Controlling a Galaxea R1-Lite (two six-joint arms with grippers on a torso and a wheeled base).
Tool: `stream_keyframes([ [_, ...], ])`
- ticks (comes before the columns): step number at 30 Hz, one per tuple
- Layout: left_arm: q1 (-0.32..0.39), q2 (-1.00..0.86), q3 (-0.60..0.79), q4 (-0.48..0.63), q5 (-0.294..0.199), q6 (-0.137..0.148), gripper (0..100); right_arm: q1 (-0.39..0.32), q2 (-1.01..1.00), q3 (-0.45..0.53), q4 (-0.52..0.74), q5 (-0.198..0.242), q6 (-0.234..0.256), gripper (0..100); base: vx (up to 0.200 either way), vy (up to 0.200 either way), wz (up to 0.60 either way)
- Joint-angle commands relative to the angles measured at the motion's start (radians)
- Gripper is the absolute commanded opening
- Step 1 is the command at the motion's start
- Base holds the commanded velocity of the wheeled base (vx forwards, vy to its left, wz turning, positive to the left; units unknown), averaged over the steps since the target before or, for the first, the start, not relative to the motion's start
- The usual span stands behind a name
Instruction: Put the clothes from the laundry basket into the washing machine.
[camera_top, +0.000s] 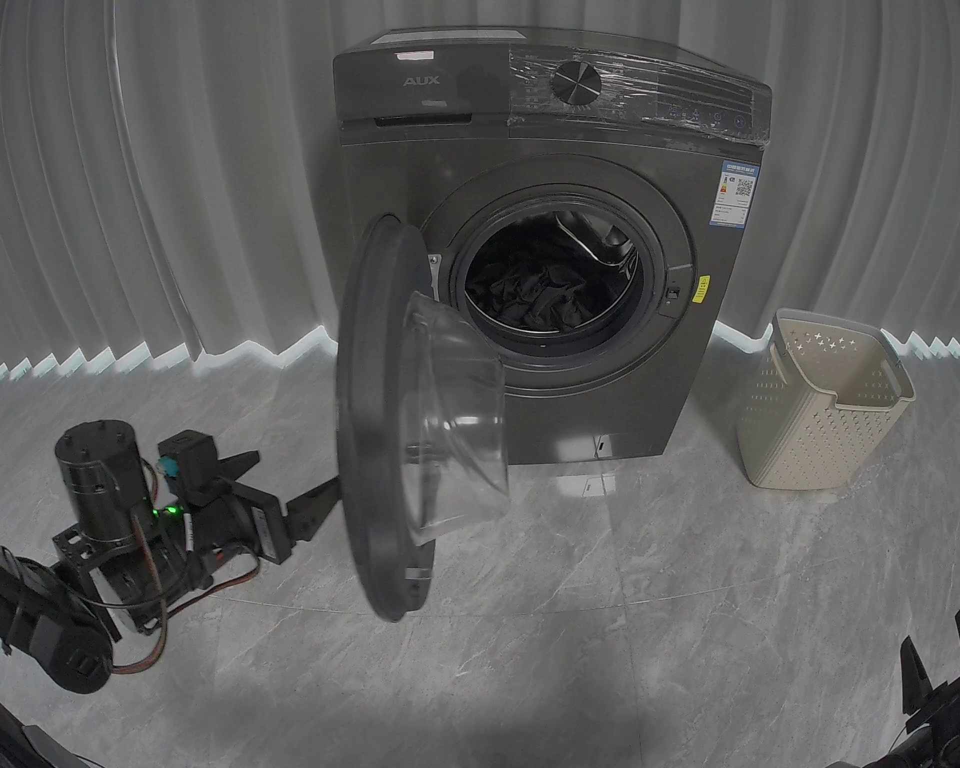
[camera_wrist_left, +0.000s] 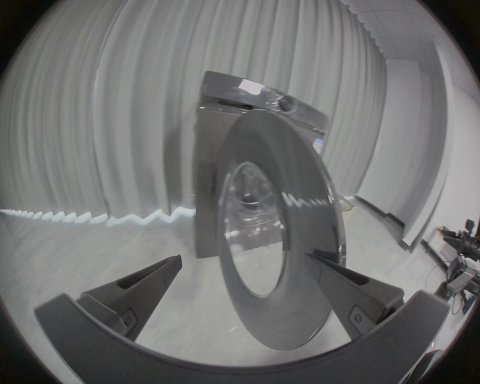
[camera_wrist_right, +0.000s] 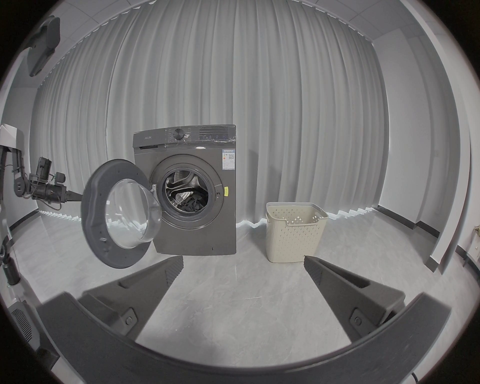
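Dark clothes (camera_top: 545, 285) lie inside the washing machine (camera_top: 600, 420), laundry basket (camera_top: 800, 440) standing beside it, so loading looks finished; my left pincer (camera_top: 290, 482), open like my right pincer (camera_wrist_right: 242, 260), sits just behind the swung-out door (camera_top: 375, 430), which needs pushing shut.

The washer (camera_top: 600, 410) stands before the curtain (camera_top: 150, 180), clothes (camera_top: 530, 290) in its drum, door (camera_top: 372, 400) open leftward; the basket (camera_top: 800, 420) stands right of it.
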Motion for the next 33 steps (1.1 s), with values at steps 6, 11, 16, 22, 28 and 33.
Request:
stream_keyframes([
  [6, -0.166, 0.189, -0.088, -0.125, 0.058, -0.055, 100, -0.001, -0.016, 0.0, 0.0, -0.001, 0.003, 100, 0.0, 0.0, 0.0],
  [11, -0.165, 0.217, -0.117, -0.133, 0.058, -0.056, 100, 0.001, -0.016, 0.0, 0.0, -0.001, 0.001, 100, 0.0, 0.0, 0.0],
  [16, -0.172, 0.28, -0.195, -0.133, 0.054, -0.062, 100, -0.001, -0.016, 0.0, 0.0, -0.001, 0.001, 100, 0.0, 0.0, 0.0],
  [22, -0.22, 0.386, -0.353, -0.125, 0.063, -0.085, 100, -0.001, -0.016, 0.0, 0.0, 0.001, 0.001, 100, 0.0, 0.0, 0.0],
  [28, -0.27, 0.472, -0.507, -0.105, 0.066, -0.111, 100, -0.001, -0.016, 0.0, 0.0, -0.001, 0.001, 100, 0.0, 0.0, 0.0],
  [33, -0.281, 0.524, -0.554, -0.097, 0.091, -0.15, 100, 0.001, -0.016, 0.0, 0.0, -0.001, 0.001, 100, 0.0, 0.0, 0.0],
])
